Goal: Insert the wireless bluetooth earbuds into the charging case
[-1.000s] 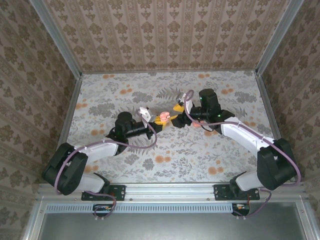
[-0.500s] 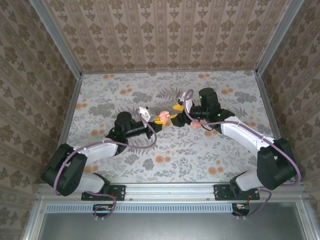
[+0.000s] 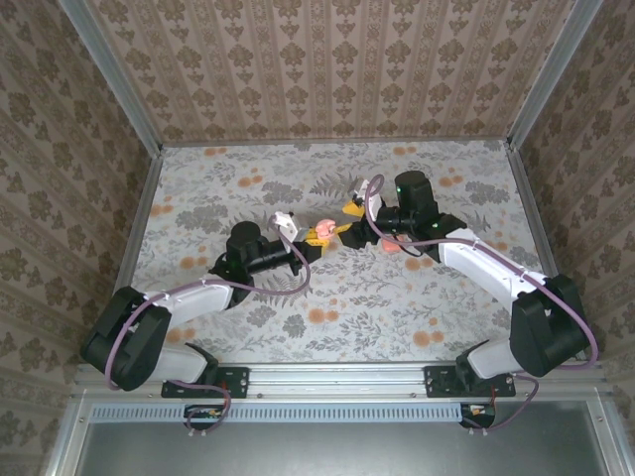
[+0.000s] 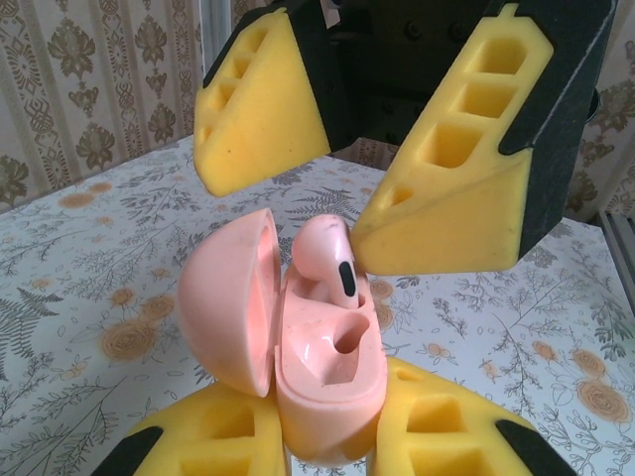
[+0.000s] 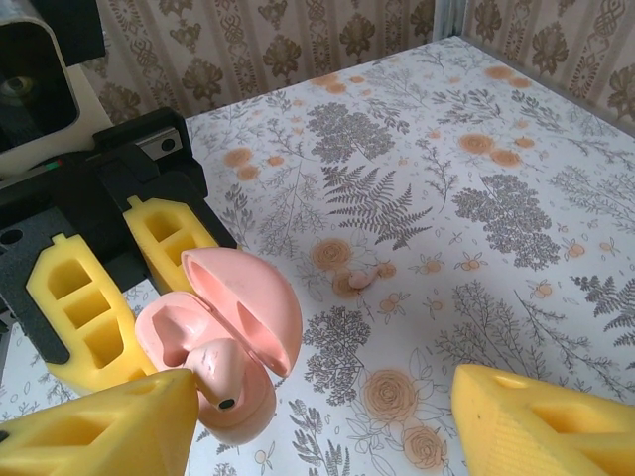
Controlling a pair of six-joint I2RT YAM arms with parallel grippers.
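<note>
From above, my left pincer (image 3: 317,239) is clamped on the case (image 3: 323,228), its forearm stretched high over the table (image 3: 248,188) so the open case faces my right pincer (image 3: 345,219), whose arm bends in from the far right. My left wrist camera has the case upright with its lid swung aside. One bud (image 4: 327,263) stands half in its well, and the other well is empty. On my right wrist camera my right fingers (image 5: 99,426) are spread wide, one against that bud, I judge to press it home. The second bud (image 5: 362,280) lies on the table beyond.
</note>
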